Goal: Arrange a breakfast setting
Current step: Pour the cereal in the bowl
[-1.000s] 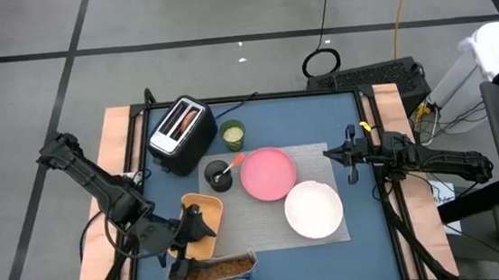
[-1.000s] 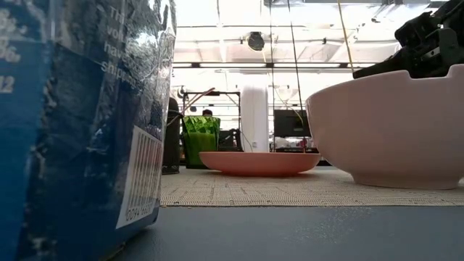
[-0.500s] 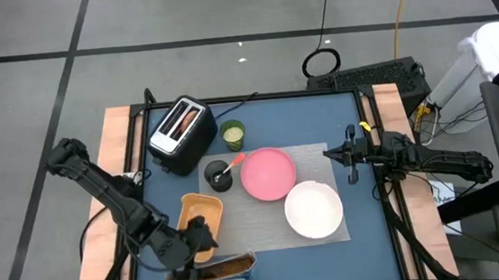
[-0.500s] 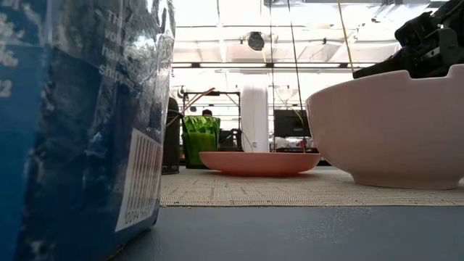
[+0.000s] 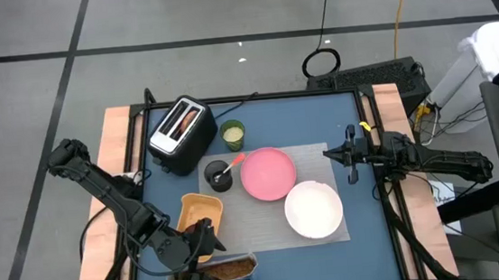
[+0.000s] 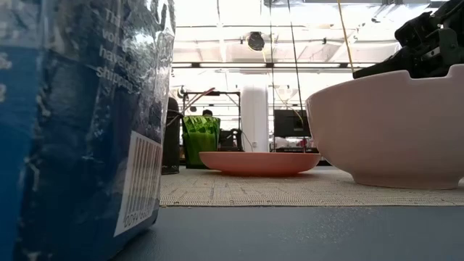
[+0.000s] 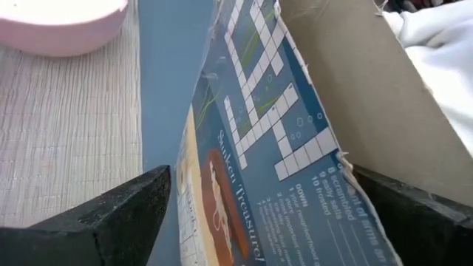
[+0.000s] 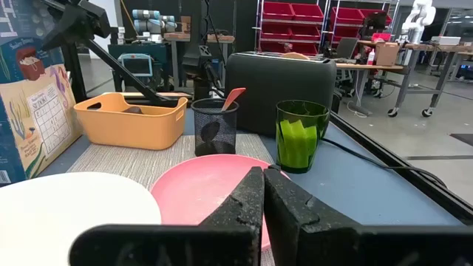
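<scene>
An open blue cereal box [image 5: 218, 271] stands at the table's near edge, with tan cereal [image 5: 232, 268] showing in its top. It fills the left of the low view [image 6: 80, 123]. My left gripper [image 7: 259, 199] is open, one finger on each side of the box. A round pink plate [image 5: 267, 173] and a white bowl [image 5: 314, 210] rest on the grey mat [image 5: 266, 220]. A spoon [image 5: 236, 162] stands in a black mesh cup [image 5: 219, 175]. Toasted bagel halves [image 5: 183, 120] stick out of the toaster. A dark-red fruit shows in the yellow tray. My right gripper [image 8: 264, 199] is shut and empty at the table's right edge. My left gripper stands over the cereal box near its open top [image 7: 310, 140], one finger on each broad side. I cannot tell whether either finger touches the box.
A yellow tray [image 5: 203, 215] sits just beyond the box, beside my left arm. The black-and-silver toaster [image 5: 179, 135] and a green cup [image 5: 233, 134] stand at the far left. Bare blue tabletop [image 5: 320, 120] lies beyond the mat.
My left gripper has gone from over the yellow tray toward the table's near edge and down, until its fingers stand on either side of the cereal box. The box has shifted slightly in the low view.
</scene>
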Available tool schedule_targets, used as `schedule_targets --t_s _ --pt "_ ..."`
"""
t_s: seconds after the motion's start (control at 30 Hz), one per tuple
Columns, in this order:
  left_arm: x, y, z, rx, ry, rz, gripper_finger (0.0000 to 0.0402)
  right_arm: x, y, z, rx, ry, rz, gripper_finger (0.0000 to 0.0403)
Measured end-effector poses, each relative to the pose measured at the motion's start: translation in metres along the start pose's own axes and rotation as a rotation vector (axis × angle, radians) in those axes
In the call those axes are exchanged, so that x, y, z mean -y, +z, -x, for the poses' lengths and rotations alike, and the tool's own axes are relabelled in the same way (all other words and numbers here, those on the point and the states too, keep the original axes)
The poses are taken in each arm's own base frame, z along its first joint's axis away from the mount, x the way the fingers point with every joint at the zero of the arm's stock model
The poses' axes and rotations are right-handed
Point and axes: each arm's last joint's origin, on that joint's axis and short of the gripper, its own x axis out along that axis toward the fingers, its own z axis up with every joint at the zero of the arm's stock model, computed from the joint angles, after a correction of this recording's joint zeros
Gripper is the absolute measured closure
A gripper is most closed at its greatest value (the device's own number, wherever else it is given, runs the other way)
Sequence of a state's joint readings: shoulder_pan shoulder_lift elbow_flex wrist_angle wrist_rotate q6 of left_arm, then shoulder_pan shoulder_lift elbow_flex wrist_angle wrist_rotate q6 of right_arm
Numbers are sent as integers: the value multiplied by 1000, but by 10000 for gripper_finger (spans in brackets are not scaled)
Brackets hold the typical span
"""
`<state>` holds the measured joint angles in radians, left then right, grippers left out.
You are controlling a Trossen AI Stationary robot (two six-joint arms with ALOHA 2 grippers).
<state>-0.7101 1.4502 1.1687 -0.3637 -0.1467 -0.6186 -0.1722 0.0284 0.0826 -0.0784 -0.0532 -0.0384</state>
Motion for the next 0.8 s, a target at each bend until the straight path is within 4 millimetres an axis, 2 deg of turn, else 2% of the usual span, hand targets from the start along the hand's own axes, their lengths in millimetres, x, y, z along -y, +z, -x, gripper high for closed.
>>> schedule_targets --t_s 0.8 --pt "0 0 0 1 -2 -13 2 0 0 0 0 0 0 401"
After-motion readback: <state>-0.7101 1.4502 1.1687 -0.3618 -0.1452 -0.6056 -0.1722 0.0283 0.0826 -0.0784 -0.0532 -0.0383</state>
